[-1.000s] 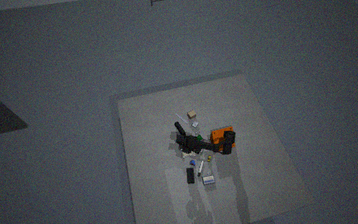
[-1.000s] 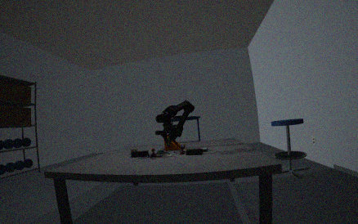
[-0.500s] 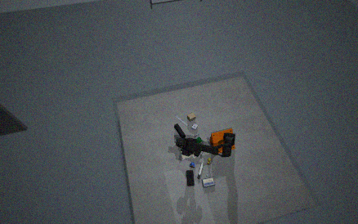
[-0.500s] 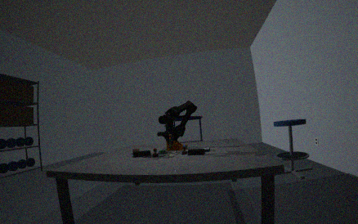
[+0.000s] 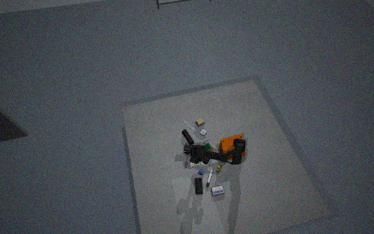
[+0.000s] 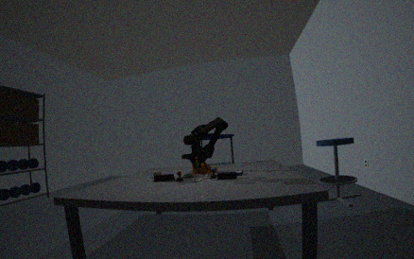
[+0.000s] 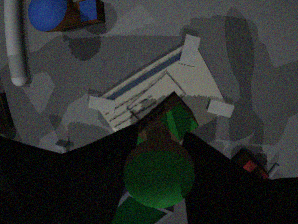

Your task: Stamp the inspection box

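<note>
My gripper point(image 7: 160, 137) is shut on a wooden stamp with a green knob point(image 7: 159, 176) and a green-marked block. In the wrist view the stamp's block overlaps the lower edge of the pale card point(image 7: 200, 77), which has a blue stripe, printed lines and white corner pieces. Its height above the card and its underside cannot be told. Part of the printed box is hidden behind the block, and no print can be made out. The green ink pad point(image 7: 136, 212) point(image 5: 207, 146) shows behind the knob. In the top view the arm hides the fingertips.
A blue-knobbed stamp point(image 7: 48, 12) point(image 5: 201, 172) and a white marker point(image 7: 16, 45) point(image 5: 209, 177) lie near the card. A red-marked block point(image 7: 250, 165) is at the right. A yellow item point(image 5: 219, 168), black block point(image 5: 199, 186), labelled box point(image 5: 218, 190) and tan block point(image 5: 200, 122) are around the arm.
</note>
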Controlling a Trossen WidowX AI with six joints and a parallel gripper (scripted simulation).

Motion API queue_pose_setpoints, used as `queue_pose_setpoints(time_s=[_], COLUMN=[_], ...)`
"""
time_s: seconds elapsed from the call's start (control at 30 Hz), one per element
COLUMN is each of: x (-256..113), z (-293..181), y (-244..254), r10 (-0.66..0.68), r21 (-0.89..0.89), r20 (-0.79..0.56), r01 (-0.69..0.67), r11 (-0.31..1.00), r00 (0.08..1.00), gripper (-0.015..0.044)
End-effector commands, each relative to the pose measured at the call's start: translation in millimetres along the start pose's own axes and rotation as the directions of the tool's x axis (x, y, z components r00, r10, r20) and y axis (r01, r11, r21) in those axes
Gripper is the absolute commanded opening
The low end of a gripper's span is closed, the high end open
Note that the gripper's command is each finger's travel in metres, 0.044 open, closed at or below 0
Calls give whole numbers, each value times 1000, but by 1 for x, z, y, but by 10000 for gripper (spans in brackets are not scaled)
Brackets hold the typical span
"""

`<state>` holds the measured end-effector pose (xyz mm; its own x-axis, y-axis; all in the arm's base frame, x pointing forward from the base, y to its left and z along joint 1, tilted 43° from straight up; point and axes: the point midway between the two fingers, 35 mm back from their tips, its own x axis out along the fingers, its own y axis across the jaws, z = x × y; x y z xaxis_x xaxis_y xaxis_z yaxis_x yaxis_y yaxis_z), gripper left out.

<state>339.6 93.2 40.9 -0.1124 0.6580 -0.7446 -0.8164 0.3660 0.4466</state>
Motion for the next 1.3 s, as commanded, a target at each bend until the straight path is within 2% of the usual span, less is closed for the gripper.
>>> queue_pose_setpoints(time_s=[0.0,1.27], x=[3,28], z=[0,0], y=[1,2], r10=[4,4], r21=[6,6], r20=[4,10], r01=[-4,-4], r11=[1000,1000], r00=[1000,1000], gripper=[0,0])
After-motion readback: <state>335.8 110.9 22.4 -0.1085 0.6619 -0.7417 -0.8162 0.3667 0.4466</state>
